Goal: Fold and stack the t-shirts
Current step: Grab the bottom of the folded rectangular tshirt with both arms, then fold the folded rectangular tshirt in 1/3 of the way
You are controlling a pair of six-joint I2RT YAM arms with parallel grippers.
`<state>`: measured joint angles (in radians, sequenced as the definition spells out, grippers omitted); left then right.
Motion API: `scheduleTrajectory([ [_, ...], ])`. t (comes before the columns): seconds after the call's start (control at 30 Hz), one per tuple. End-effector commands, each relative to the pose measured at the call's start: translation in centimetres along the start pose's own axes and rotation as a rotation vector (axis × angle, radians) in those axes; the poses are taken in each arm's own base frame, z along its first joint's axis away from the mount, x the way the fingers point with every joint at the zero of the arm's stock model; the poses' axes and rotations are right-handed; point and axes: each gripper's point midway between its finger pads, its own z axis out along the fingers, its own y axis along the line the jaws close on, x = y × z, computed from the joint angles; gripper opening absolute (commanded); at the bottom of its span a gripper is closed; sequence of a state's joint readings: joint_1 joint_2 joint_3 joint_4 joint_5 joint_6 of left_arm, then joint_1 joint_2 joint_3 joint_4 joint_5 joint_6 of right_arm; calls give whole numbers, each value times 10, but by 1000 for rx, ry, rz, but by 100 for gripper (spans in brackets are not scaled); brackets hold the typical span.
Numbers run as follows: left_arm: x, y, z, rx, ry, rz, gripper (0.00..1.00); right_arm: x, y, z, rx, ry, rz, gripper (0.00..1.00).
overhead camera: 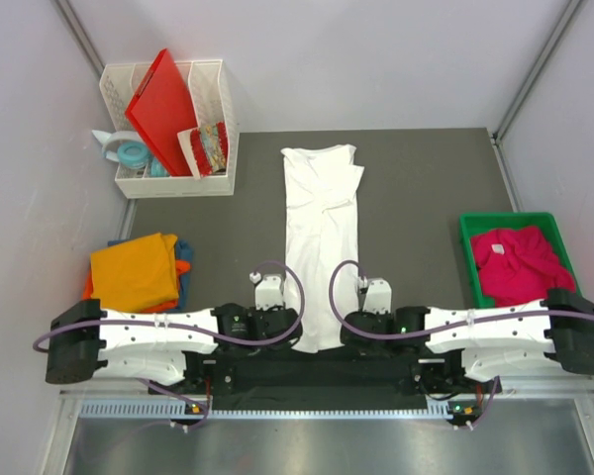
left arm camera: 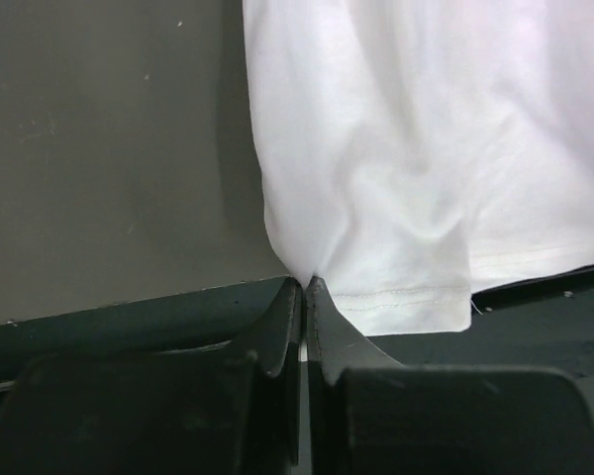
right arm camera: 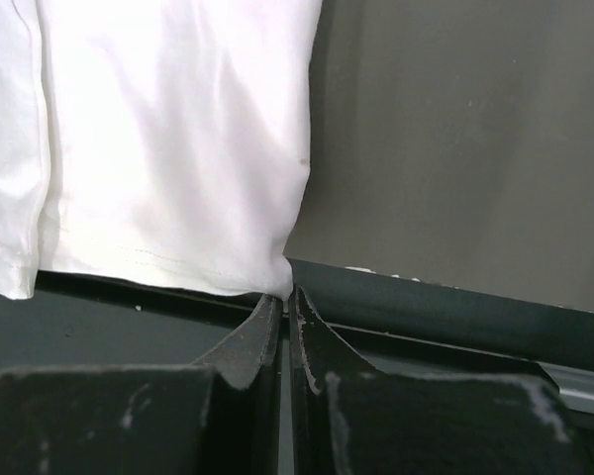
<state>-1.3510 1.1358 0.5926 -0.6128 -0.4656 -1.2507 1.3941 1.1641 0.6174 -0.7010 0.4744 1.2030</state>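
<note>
The white t-shirt (overhead camera: 322, 228) lies on the surface (overhead camera: 426, 188) as a strip running straight away from the arms; the left gripper (left arm camera: 305, 285) pinches its near-left hem corner; the right gripper (right arm camera: 285, 293) pinches the near-right.

Bright, even light from above, soft shadows; the white t-shirt (left arm camera: 426, 148) glares (wrist views), foreground blurred.

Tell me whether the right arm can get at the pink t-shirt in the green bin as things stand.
Probably not: the right gripper has its jaws shut on the white t-shirt at its near corner. Otherwise the pink t-shirt lies uncovered in the green bin, beside that arm.
</note>
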Motion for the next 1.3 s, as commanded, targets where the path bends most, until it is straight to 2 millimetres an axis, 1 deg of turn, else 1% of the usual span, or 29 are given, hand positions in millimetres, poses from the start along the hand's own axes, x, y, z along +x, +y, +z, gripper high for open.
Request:
scheduleTrajectory([
  [0.0, -14, -6, -13, 16, -39, -4, 0, -5, 5, -12, -8, -38, 1, 0],
  [0.1, -17, -7, -17, 23, -41, -14, 0, -3, 9, -18, -14, -44, -3, 0],
  [0.17, -24, -10, -23, 30, -64, -21, 0, -7, 11, -24, -17, -54, 0, 0],
  [0.2, -27, -7, -25, 15, -72, -13, 0, -10, 11, -26, -18, -67, 3, 0],
  [0.23, -33, -12, -30, 25, -85, -19, 0, -13, 12, -29, -21, -74, 6, 0],
  [0.37, -58, -19, -42, 32, -169, -18, 0, -33, 20, -43, -34, -130, 18, 0],
  [0.47, -74, -26, -49, 42, -225, -18, 0, -49, 25, -49, -31, -171, 17, 0],
  [0.53, -86, -29, -53, 43, -274, -4, 0, -57, 25, -49, -21, -191, 18, 0],
  [0.63, -103, -35, -55, 27, -315, 19, 0, -76, 23, -48, -2, -221, 12, 0],
  [0.67, -106, -34, -52, 10, -319, 28, 0, -87, 23, -47, 1, -239, 38, 0],
  [0.7, -114, -33, -52, -3, -330, 28, 0, -94, 22, -47, 2, -250, 46, 0],
  [0.73, -118, -33, -51, -7, -334, 31, 0, -101, 20, -46, 7, -259, 31, 0],
  [0.77, -124, -36, -50, 5, -346, 21, 0, -115, 19, -45, 8, -282, 65, 0],
  [0.8, -130, -32, -47, -8, -352, 22, 0, -122, 20, -45, 6, -290, 70, 0],
  [0.83, -133, -34, -44, -1, -347, 21, 0, -129, 21, -43, 6, -300, 51, 0],
  [0.87, -137, -34, -42, -2, -349, 22, 0, -143, 18, -43, 19, -318, 73, 0],
  [0.9, -148, -31, -38, -13, -361, 11, 0, -149, 18, -42, 24, -321, 69, 0],
  [0.93, -150, -31, -33, -17, -352, 16, 0, -159, 20, -40, 31, -330, 44, 0],
  [0.97, -155, -31, -29, -20, -350, 19, 0, -170, 15, -36, 52, -339, 59, 0],
  [1.0, -167, -27, -25, -33, -367, 15, 0, -176, 15, -34, 52, -338, 52, 0],
  [1.03, -170, -26, -18, -45, -362, 26, 0, -185, 18, -30, 52, -348, 30, 0],
  [1.07, -173, -27, -14, -42, -350, 28, 0, -194, 13, -24, 64, -344, 41, 0],
  [1.1, -185, -22, -10, -60, -357, 32, 0, -200, 11, -20, 71, -344, 41, 0],
  [1.13, -190, -23, -2, -68, -353, 38, 0, -209, 12, -14, 80, -346, 25, 0],
  [1.17, -199, -18, 3, -81, -351, 27, 0, -218, 7, -9, 88, -342, 39, 0],
  [1.2, -211, -21, 3, -78, -364, 39, 0, -224, 5, -6, 94, -344, 25, 0],
  [1.23, -217, -23, 10, -84, -367, 43, 0, -237, 3, -1, 103, -356, 44, 0],
  [1.27, -234, -24, 8, -80, -385, 26, 0, -243, 3, 2, 101, -354, 44, 0],
])
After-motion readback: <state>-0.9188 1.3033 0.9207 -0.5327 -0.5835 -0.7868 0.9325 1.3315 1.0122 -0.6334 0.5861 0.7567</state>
